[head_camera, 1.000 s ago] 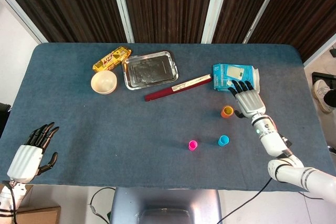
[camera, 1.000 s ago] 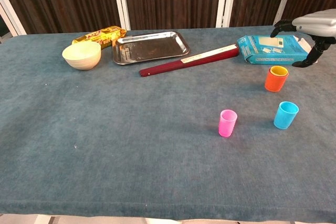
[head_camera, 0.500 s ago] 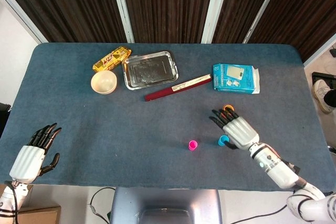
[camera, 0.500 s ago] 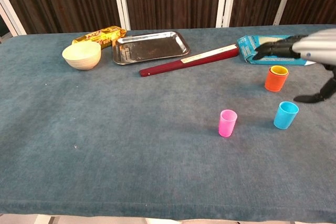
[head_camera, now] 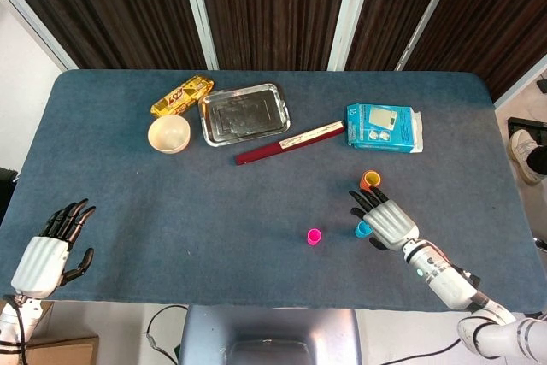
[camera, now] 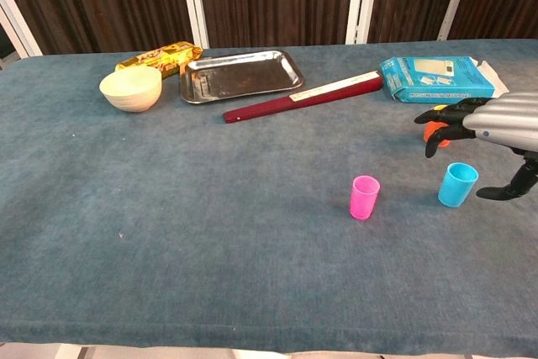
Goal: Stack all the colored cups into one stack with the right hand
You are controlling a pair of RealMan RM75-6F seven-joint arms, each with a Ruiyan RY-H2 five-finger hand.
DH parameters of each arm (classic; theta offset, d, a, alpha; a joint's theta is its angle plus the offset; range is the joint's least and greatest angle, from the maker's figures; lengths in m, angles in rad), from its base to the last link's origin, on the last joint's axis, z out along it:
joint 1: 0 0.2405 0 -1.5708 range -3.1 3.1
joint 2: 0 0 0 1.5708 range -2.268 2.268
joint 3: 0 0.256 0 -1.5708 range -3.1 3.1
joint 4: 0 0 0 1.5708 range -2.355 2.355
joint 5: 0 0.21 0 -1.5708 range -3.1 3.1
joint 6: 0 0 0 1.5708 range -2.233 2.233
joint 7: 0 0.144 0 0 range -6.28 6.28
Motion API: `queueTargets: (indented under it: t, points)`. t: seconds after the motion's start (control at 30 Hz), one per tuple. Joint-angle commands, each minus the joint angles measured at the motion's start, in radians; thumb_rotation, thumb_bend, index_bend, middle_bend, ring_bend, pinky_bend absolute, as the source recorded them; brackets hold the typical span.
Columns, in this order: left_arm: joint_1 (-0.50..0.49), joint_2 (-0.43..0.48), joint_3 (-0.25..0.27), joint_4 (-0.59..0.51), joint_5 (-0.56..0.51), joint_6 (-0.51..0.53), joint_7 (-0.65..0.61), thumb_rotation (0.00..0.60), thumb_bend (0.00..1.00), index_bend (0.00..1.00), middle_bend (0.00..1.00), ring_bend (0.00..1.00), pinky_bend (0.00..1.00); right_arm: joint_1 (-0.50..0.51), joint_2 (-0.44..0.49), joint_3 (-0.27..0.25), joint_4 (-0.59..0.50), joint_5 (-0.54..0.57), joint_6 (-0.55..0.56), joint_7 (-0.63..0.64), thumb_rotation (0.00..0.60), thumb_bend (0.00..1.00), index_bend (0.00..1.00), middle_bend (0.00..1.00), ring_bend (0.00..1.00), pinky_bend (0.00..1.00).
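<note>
Three cups stand on the blue table (head_camera: 214,203). The pink cup (head_camera: 314,236) (camera: 365,197) is upright near the front middle. To its right is the blue cup (head_camera: 362,230) (camera: 457,184), partly covered by my right hand (head_camera: 385,220) (camera: 485,122), which hovers over it, holding nothing, with fingers spread. The orange cup (head_camera: 370,180) (camera: 432,131), with a yellow one inside, sits just beyond the fingertips, mostly hidden in the chest view. My left hand (head_camera: 53,250) hovers open over the table's front left corner, holding nothing.
At the back are a cream bowl (head_camera: 169,134), a yellow snack pack (head_camera: 182,95), a metal tray (head_camera: 244,113), a dark red flat stick (head_camera: 289,143) and a blue box (head_camera: 384,127).
My right hand has drawn back from beside the orange cup toward the front edge and now hovers lower over the blue cup. The cups and the left hand have not moved.
</note>
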Motion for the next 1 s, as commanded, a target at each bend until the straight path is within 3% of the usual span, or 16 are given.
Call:
queueTargets:
  t: [0.03, 0.5, 0.7, 0.8, 1.0]
  points:
    - [0.0, -0.001, -0.002, 0.002, -0.002, 0.0, -0.002, 0.6, 0.47, 0.0, 0.0, 0.0, 0.13, 0.004, -0.018, 0.007, 0.02, 0.009, -0.011, 0.003, 0.6, 0.41, 0.41, 0.0, 0.0, 0.0]
    - [0.001, 0.002, -0.002, 0.004, -0.001, 0.004, -0.012, 0.6, 0.47, 0.0, 0.0, 0.0, 0.13, 0.0, -0.049, 0.013, 0.051, -0.021, 0.016, 0.027, 0.6, 0.41, 0.63, 0.01, 0.0, 0.0]
    - [0.002, 0.002, -0.002, 0.006, 0.0, 0.008, -0.014, 0.6, 0.47, 0.0, 0.0, 0.0, 0.13, -0.009, -0.028, 0.023, 0.031, -0.012, 0.036, 0.035, 0.6, 0.41, 0.65, 0.02, 0.0, 0.0]
    - [0.001, 0.002, -0.001, 0.006, 0.0, 0.006, -0.011, 0.6, 0.47, 0.0, 0.0, 0.0, 0.13, -0.013, -0.005, 0.049, 0.011, -0.011, 0.068, 0.065, 0.6, 0.41, 0.65, 0.02, 0.0, 0.0]
    - [-0.005, -0.004, -0.001, 0.006, -0.005, -0.01, 0.001, 0.6, 0.47, 0.0, 0.0, 0.0, 0.13, 0.017, 0.053, 0.164, -0.008, 0.071, 0.084, 0.139, 0.6, 0.41, 0.64, 0.02, 0.0, 0.0]
